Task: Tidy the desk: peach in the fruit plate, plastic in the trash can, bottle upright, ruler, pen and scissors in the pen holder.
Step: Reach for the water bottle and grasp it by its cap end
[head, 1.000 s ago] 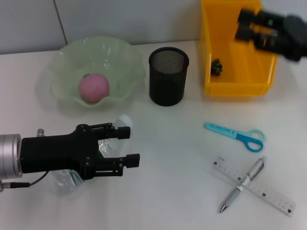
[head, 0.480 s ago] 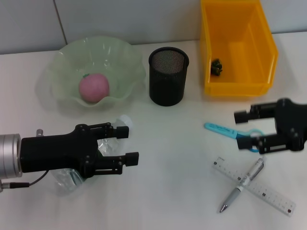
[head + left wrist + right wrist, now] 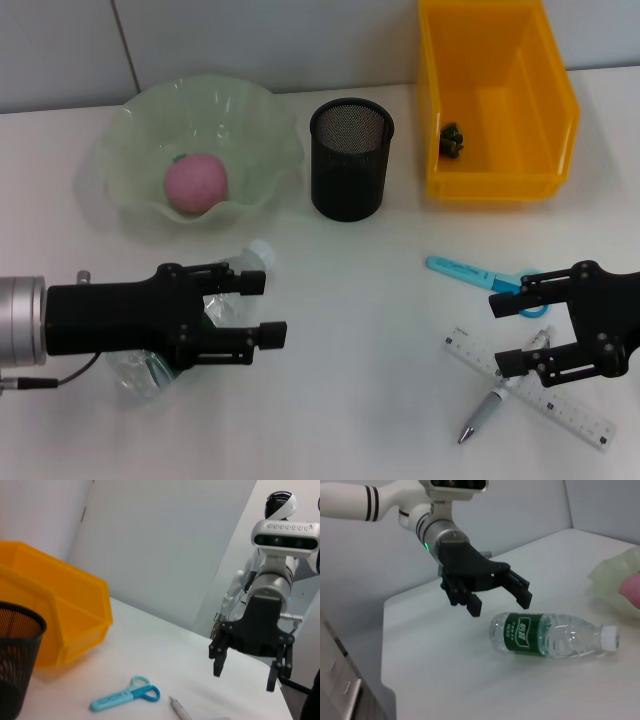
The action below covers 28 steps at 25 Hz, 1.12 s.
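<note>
The clear bottle (image 3: 150,370) with a green label lies on its side at the front left, its white cap (image 3: 260,250) pointing toward the plate. My left gripper (image 3: 268,308) hovers open just over it; the right wrist view shows the same gripper (image 3: 500,602) beside the bottle (image 3: 550,635). My right gripper (image 3: 500,335) is open above the ruler (image 3: 560,405), the pen (image 3: 485,412) crossing it, and the blue scissors (image 3: 480,272). The peach (image 3: 196,182) rests in the green fruit plate (image 3: 130,120). A small dark scrap (image 3: 452,140), seemingly the plastic, lies in the yellow bin (image 3: 497,185).
The black mesh pen holder (image 3: 350,160) stands upright between plate and bin. The left wrist view shows the right gripper (image 3: 246,667) past the scissors (image 3: 125,697), with the bin (image 3: 60,610) and holder (image 3: 15,645) nearer.
My right arm came down from over the yellow bin to the scissors, then a little nearer and lower over the ruler and pen. The left gripper has barely shifted.
</note>
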{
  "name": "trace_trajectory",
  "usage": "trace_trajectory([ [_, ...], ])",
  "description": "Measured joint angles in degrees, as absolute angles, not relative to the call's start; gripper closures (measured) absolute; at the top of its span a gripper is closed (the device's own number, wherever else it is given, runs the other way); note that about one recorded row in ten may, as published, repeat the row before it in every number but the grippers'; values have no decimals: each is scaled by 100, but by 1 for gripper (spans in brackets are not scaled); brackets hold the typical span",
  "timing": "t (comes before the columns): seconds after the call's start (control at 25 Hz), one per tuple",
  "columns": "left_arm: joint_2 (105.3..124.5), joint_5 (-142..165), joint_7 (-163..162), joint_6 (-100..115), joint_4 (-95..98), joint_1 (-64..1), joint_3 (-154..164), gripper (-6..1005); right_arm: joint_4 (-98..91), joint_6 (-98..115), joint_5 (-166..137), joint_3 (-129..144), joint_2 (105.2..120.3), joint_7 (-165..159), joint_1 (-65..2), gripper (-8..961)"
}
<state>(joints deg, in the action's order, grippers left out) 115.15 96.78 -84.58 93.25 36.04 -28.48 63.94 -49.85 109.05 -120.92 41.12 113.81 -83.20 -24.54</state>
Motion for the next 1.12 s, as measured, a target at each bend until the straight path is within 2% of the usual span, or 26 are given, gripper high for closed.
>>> trace_trajectory([
  [0.28, 11705, 9649, -9252, 9456, 4626, -2986, 6145, 215, -4990, 10774, -12116, 4104, 11383, -8285, -2427, 244],
  [0.44, 11729, 10188, -10463, 9333, 5409, -3531, 6161, 215, -5009, 10732, -12124, 4104, 11370, -8330, -2436, 244],
  [0.68, 11631, 11300, -12189, 9239, 5812, -4479, 6056, 214, -5056, 10649, -12129, 4098, 11342, -8382, -2455, 244],
  [0.92, 11725, 12739, -13620, 9414, 6368, -5271, 6011, 214, -5120, 10561, -12192, 4021, 11316, -8406, -2475, 244],
  [1.12, 11875, 14230, -14328, 9704, 6303, -6092, 6204, 215, -5219, 10564, -12203, 4016, 11314, -8462, -2477, 244],
])
